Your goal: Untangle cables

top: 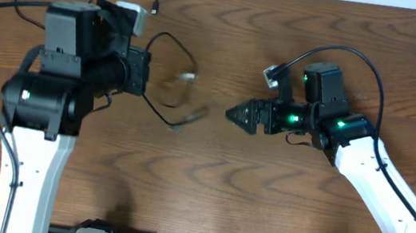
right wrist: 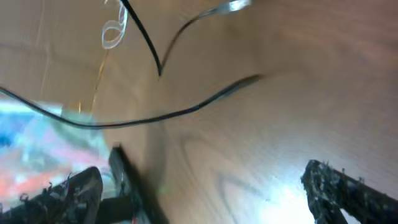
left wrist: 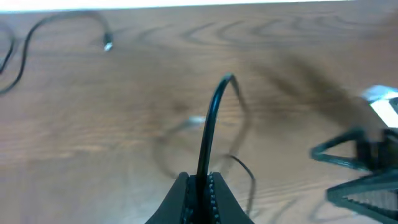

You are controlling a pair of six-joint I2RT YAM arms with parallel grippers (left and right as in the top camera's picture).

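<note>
Left wrist view: left gripper (left wrist: 202, 186) is clamped on the black cable (left wrist: 208, 124), which arcs out of the jaws into a loose, blurred loop just beyond. Right gripper (right wrist: 199, 180), across that loop from the left gripper, stands wide apart, empty. Risk: with only one hold, a pull drags the loop whole rather than opening it.

Cable (top: 189, 118) left of right tool (top: 232, 116)

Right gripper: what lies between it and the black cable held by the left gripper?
Only bare table. The overhead view shows the right gripper, open, facing the blurred plug end of the black cable across plain wood.
</note>
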